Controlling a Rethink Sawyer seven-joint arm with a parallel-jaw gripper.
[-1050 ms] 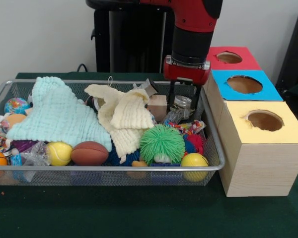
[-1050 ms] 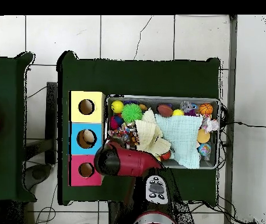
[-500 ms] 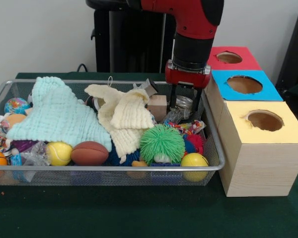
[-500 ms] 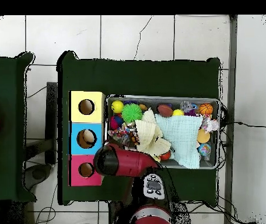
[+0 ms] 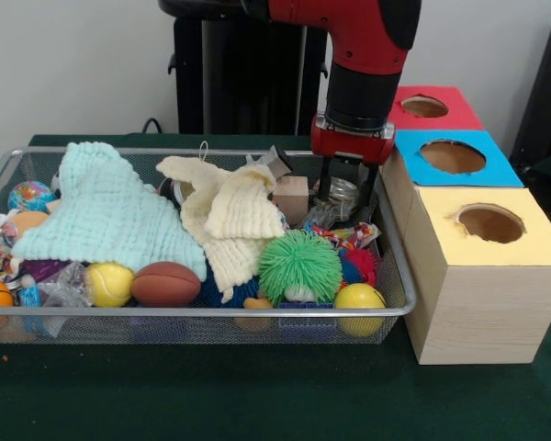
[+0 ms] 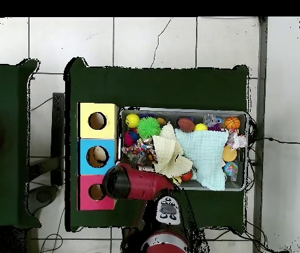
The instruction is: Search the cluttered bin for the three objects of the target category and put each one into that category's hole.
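Hovered low over the corner of the wire-mesh bin (image 5: 202, 312) that lies nearest the red box (image 5: 461, 117) and blue box (image 5: 502, 171), gripper (image 5: 347, 197) set around a small glass jar (image 5: 337, 192) with a metal lid. Fingers open, not clenched on the jar. Judged to be mid-pick, the jar being the likely target, though the category itself went unnamed.

Best done squarely: kept centred on the round, slick glass, gripped below the lid, then lifted straight up, clear of the mesh wall and the crinkly wrappers beside it. Risk of a slip on the smooth sides.

Elsewhere in the bin: a plain wooden block (image 5: 292, 197) just beside the jar, a rubbery green spiky ball (image 5: 300, 265) and a smooth yellow ball (image 5: 360, 298) toward the near edge, a soft cream cloth (image 5: 230, 217) and a nubby mint cloth (image 5: 110, 217) draped across the middle. Stood alongside, a yellow box (image 5: 477, 276) with wood-grain sides and a round hole.
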